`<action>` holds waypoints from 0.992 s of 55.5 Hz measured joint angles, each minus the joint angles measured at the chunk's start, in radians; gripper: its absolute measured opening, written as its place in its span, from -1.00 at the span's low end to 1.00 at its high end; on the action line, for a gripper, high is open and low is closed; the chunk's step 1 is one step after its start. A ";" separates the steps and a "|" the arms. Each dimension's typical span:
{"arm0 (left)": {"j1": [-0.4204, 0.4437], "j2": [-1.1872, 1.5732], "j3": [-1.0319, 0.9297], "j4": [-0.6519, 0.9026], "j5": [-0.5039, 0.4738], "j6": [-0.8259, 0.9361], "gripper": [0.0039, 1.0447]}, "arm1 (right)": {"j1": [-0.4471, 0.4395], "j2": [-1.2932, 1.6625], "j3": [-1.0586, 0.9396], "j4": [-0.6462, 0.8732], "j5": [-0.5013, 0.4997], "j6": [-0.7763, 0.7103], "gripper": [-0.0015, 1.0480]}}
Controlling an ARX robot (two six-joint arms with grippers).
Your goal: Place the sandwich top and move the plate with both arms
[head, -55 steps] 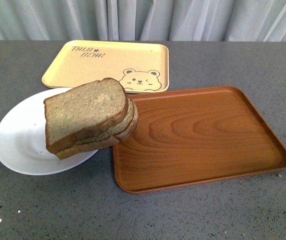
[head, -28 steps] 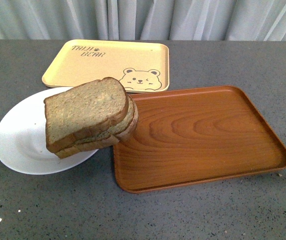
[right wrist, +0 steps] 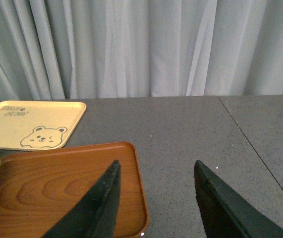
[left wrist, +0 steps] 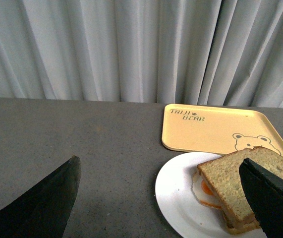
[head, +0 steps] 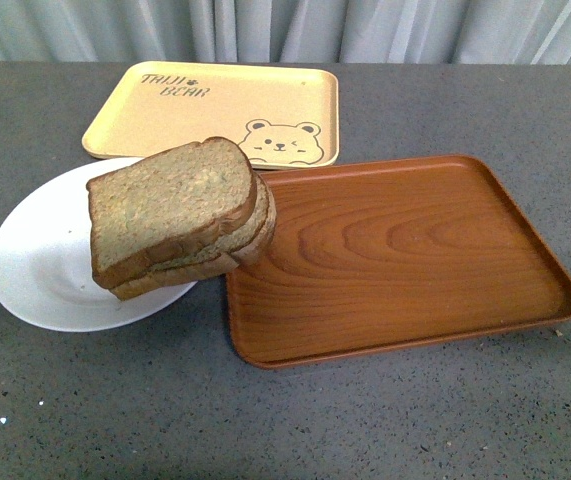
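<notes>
The sandwich top, a thick brown bread slice, lies on a stacked sandwich on the right side of the white plate; the stack overhangs the wooden tray's edge. In the left wrist view the sandwich top covers a fried egg on the plate. My left gripper is open and empty, held above the table with the plate between its fingers. My right gripper is open and empty above the wooden tray's right edge. Neither arm shows in the front view.
A brown wood-grain tray lies right of the plate, also in the right wrist view. A yellow bear-printed tray lies behind. Grey table all round, curtain at the back.
The whole front view has shifted: plate, sandwich and trays sit slightly higher in frame than before. Their places relative to one another are unchanged.
</notes>
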 joint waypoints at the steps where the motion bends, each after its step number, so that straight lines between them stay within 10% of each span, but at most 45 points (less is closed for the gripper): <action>1: 0.000 0.000 0.000 0.000 0.000 0.000 0.83 | 0.000 0.000 0.000 0.000 0.000 0.000 -0.05; 12: 0.003 0.005 0.002 -0.006 0.020 -0.005 0.83 | 0.000 0.000 0.000 0.000 0.000 0.000 0.55; 20: 0.083 0.301 0.119 -0.166 0.469 -0.295 0.83 | 0.000 0.000 0.000 0.000 -0.002 0.000 0.84; 36: 0.009 0.877 0.141 0.320 0.417 -0.583 0.83 | 0.000 -0.001 0.000 -0.001 0.001 0.000 0.82; 55: 0.135 1.447 0.214 0.679 0.422 -0.590 0.83 | 0.000 -0.001 0.000 -0.001 0.000 0.000 0.82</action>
